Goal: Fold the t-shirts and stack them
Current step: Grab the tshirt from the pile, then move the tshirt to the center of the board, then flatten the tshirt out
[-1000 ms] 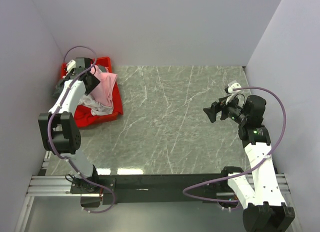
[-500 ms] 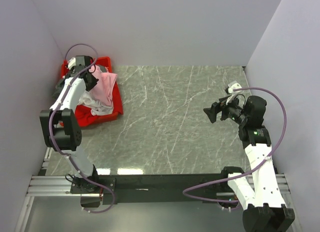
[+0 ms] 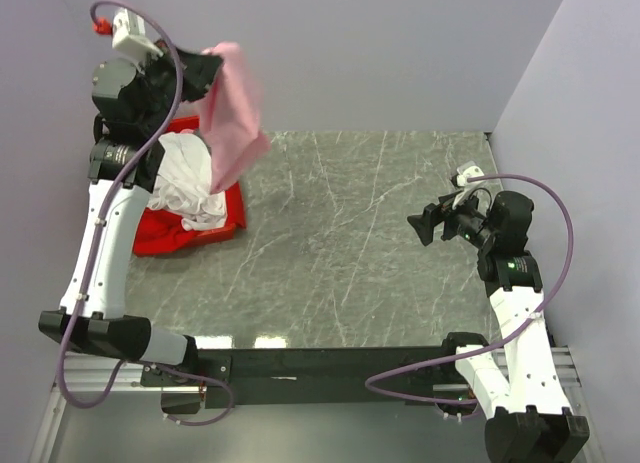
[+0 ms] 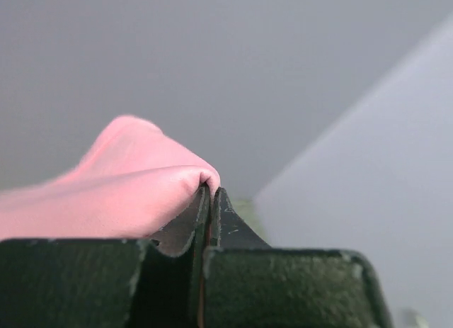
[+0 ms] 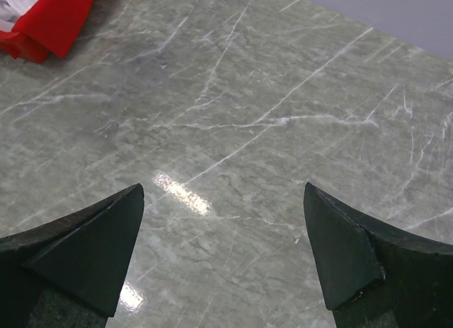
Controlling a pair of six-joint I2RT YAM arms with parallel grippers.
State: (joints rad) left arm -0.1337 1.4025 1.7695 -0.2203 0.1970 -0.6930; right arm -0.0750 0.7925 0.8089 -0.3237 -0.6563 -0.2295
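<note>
Lifting pink t-shirt [image 3: 232, 113] out of red bin [image 3: 160, 233] — my left gripper [image 3: 203, 71], down in bin a second ago, now high near back wall, jaws clamped on fabric fold. Tee hangs, lower end over bin; first shirt ready for table [image 3: 350, 233]. White tee [image 3: 185, 188] stays in bin. Right gripper [image 3: 425, 223] unmoved, spread wide, empty. Shirts beneath white one — can't make out.
</note>
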